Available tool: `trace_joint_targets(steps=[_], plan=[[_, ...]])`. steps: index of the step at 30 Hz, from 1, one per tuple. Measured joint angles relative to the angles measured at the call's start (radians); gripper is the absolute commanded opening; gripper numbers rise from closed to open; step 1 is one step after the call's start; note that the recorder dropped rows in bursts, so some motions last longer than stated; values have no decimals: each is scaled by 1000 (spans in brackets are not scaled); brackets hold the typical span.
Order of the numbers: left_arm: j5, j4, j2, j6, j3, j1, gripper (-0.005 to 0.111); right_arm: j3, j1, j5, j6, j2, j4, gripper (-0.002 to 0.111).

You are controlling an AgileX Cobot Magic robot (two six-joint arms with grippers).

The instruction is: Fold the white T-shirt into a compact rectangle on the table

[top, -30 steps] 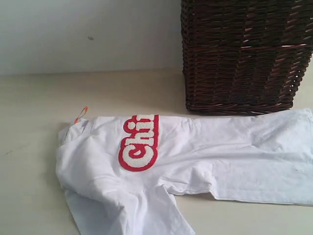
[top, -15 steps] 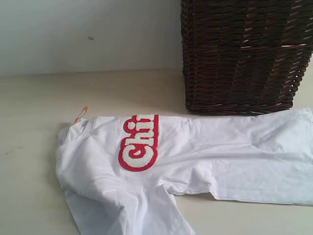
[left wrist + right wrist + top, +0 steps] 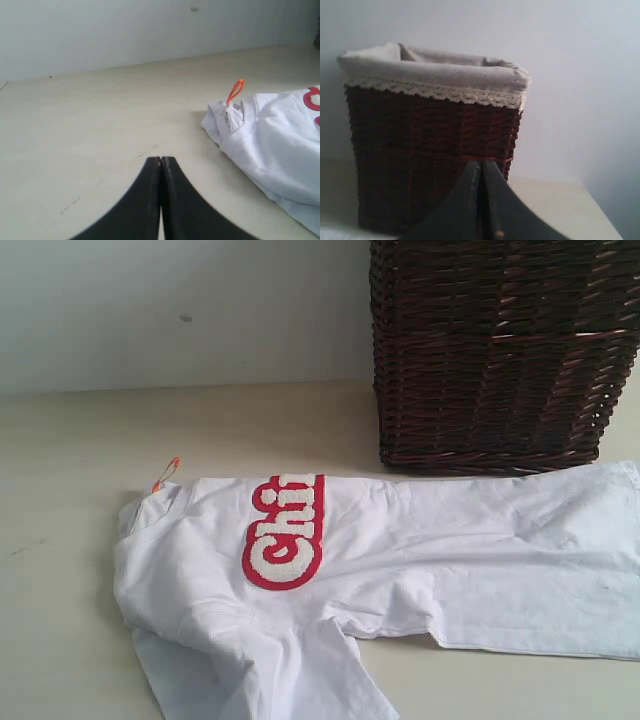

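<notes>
The white T-shirt (image 3: 400, 560) lies on the pale table (image 3: 80, 440), folded lengthwise, its collar to the left and its body stretching off the right edge. Red-outlined fuzzy lettering (image 3: 285, 530) shows near the fold. One sleeve hangs toward the front edge. An orange tag (image 3: 166, 472) sticks out at the collar. Neither gripper shows in the exterior view. In the left wrist view my left gripper (image 3: 160, 161) is shut and empty over bare table, short of the T-shirt's collar (image 3: 235, 117). My right gripper (image 3: 481, 164) is shut and empty, facing the basket.
A dark brown wicker basket (image 3: 500, 350) with a cream lace-trimmed liner (image 3: 435, 72) stands right behind the shirt's right half. A pale wall (image 3: 180, 310) rises behind the table. Bare table lies left of the collar.
</notes>
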Motion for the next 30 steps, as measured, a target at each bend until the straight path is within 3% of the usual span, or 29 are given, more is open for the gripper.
trace_joint_targets(steps=[5, 11, 17, 30], plan=[[0, 0, 0, 0, 0, 0, 3, 0, -16, 176, 240, -34, -269, 0], [0, 0, 0, 0, 0, 0, 3, 0, -18, 327, 486, -46, -396, 0], [0, 0, 0, 0, 0, 0, 3, 92, -18, 250, 647, -266, -528, 0], [1, 0, 0, 0, 0, 0, 3, 315, 0, 226, 714, -311, -376, 0]])
